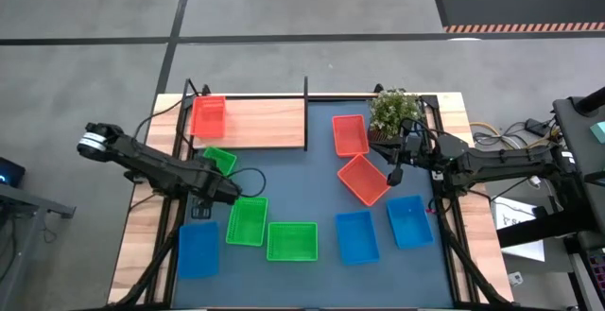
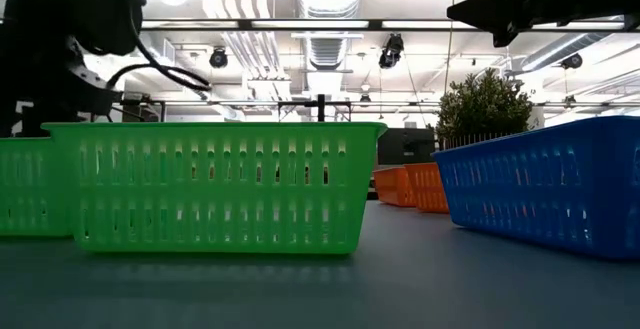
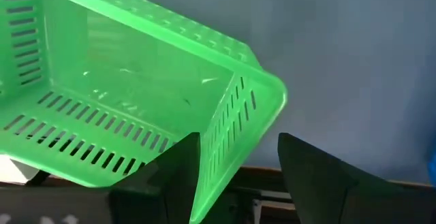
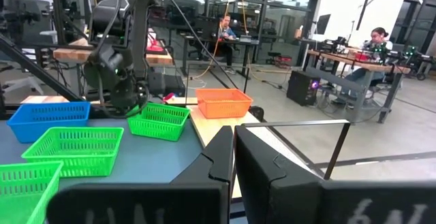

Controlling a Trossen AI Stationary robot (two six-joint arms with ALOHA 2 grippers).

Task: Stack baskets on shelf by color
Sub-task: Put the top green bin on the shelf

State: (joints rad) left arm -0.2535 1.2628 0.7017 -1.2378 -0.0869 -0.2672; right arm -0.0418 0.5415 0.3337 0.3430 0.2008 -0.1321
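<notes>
Green basket point(image 3: 136, 108) wall between open left pincer point(image 3: 238, 176) fingers.

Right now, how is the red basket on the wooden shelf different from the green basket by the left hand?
The red basket sits on the shelf, while the green basket sits on the dark mat. No hand is near the red one; the open left hand straddles the green one's wall. They differ in colour. Both are mesh trays of the same shape and size.

A potted plant point(image 1: 396, 112) stands at the far edge of a dark mat point(image 1: 312, 169) covering the wooden table point(image 1: 132, 240). Beyond, two people point(image 4: 379, 41) sit at desks point(image 4: 354, 64).
</notes>
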